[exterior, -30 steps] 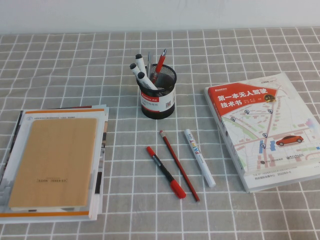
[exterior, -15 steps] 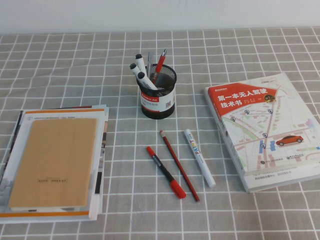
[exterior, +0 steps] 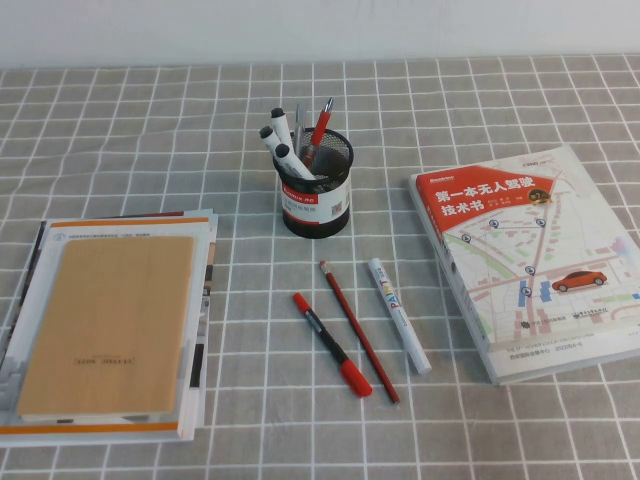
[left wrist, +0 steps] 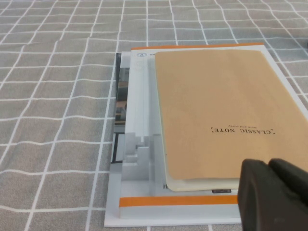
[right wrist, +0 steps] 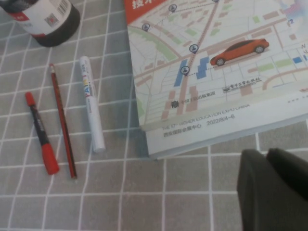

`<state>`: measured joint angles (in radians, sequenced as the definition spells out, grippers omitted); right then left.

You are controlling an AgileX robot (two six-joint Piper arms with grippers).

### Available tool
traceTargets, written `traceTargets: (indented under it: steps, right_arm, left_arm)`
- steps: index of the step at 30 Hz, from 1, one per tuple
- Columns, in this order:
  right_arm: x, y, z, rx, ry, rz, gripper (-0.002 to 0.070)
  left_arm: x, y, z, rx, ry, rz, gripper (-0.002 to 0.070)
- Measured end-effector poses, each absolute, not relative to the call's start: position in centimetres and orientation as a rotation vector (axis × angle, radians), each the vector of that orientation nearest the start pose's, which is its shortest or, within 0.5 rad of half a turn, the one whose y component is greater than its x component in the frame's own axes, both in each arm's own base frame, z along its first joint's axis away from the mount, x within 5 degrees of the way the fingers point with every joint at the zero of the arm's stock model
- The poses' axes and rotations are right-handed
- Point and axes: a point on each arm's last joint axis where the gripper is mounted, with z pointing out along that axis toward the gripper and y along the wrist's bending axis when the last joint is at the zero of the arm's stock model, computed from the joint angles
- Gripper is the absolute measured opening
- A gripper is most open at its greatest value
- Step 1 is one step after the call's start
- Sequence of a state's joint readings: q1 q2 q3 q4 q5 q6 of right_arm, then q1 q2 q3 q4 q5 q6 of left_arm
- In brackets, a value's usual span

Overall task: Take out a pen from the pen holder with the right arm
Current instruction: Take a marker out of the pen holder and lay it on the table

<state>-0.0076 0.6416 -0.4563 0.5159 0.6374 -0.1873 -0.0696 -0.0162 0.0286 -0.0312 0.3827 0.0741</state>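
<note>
A black mesh pen holder [exterior: 315,192] stands at the table's middle back and holds several pens [exterior: 320,122] and markers [exterior: 283,130]. Its base shows in the right wrist view too, pen holder [right wrist: 48,21]. In front of it lie a red-capped pen [exterior: 331,343], a red pencil [exterior: 358,331] and a white marker [exterior: 398,314]. Neither arm shows in the high view. My right gripper [right wrist: 269,161] is shut and empty, hovering near the table's front right, beside the book. My left gripper [left wrist: 270,168] is shut over the notebook stack.
A thick book with a map cover [exterior: 530,255] lies at the right. A tan notebook [exterior: 110,325] on a stack of booklets lies at the left. A grey checked cloth [exterior: 150,140] covers the table.
</note>
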Motion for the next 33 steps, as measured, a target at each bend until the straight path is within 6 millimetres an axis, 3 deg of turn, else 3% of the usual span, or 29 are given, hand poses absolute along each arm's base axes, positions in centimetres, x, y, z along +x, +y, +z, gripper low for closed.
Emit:
traceTargets:
  steps: [9, 14, 19, 26, 33]
  right_arm:
    - [15.2, 2.9, 27.7, 0.056, 2.259, 0.468, -0.0013]
    - [17.4, 5.1, 28.5, -0.058, 2.228, 0.504, -0.0013]
    - [19.7, 9.7, 29.1, -0.259, 2.166, 0.556, -0.0013]
    - [21.9, 16.7, 28.2, -0.522, 2.100, 0.570, -0.0012]
    - [23.6, 21.6, 27.3, -0.723, 1.991, 0.509, 0.0014]
  left_arm:
    - [5.2, -0.5, 17.0, 0.116, 1.875, -0.028, -0.0003]
    - [5.2, -0.5, 17.0, 0.116, 1.875, -0.028, -0.0003]
    - [5.2, -0.5, 17.0, 0.116, 1.875, -0.028, -0.0003]
    - [5.2, -0.5, 17.0, 0.116, 1.875, -0.028, -0.0003]
    - [5.2, -0.5, 17.0, 0.116, 1.875, -0.028, -0.0003]
